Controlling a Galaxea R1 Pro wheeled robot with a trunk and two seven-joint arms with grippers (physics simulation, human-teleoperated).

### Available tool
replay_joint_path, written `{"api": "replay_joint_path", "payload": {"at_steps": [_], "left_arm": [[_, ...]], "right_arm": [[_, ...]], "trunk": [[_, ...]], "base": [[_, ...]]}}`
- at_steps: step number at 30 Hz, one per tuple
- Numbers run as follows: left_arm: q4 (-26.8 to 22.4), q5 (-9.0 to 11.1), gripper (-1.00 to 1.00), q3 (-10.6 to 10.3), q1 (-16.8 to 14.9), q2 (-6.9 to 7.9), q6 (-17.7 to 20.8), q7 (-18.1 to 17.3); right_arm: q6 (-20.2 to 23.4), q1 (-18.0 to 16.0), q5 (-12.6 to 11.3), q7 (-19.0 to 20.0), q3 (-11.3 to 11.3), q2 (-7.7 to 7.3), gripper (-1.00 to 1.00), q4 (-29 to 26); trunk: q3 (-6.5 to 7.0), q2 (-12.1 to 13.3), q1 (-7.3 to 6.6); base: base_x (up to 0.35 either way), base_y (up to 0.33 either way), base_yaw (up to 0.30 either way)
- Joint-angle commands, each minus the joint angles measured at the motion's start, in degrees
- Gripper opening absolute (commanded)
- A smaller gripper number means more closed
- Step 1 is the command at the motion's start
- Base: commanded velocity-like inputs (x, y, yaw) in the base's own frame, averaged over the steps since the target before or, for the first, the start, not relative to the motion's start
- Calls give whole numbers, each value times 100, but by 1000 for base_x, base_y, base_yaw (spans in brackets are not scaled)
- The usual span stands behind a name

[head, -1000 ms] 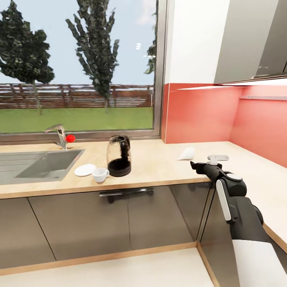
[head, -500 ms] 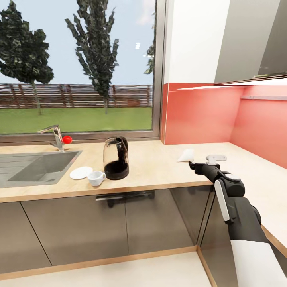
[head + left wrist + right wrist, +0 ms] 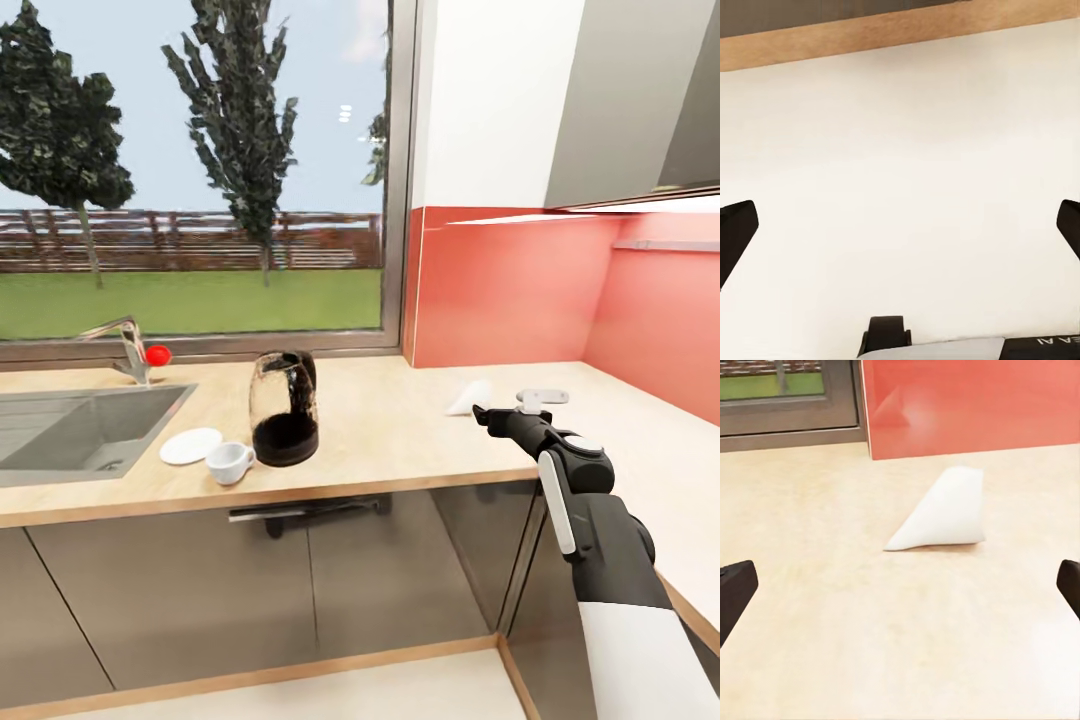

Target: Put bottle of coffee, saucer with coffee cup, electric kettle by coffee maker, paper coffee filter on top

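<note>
Head view: the right gripper hovers over the bench just short of the filter, which lies near the red panel's corner. The kettle, cup and saucer sit towards the front edge, beside the sink.

Left wrist view: the left gripper is spread wide over pale floor.

Right wrist view: fingers wide apart — the filter lies flat ahead.

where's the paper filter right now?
In the head view the paper coffee filter lies flat on the kitchen countertop near the red wall panel, just ahead of the right gripper; the right wrist view also shows it.
</note>
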Motion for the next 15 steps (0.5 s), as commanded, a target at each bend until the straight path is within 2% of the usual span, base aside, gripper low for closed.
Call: {"api": "replay_joint_path", "payload": {"at_steps": [1,9,15], "left_arm": [[-6,-35,100,8,1,-1,-10,-3],[-8,-35,100,10,1,0,-10,-3],[-8,-34,100,16,1,0,-10,-3]], "right_arm": [[28,-3,4,31,-7,0,100,-6],[28,-3,4,31,-14,0,100,-13],[28,-3,4,31,-16,0,100,-15]], "trunk": [[-5,-3,1],[-5,-3,1],[-5,-3,1]], "base": [[95,-20,0],[39,-15,0],[156,-112,0]]}}
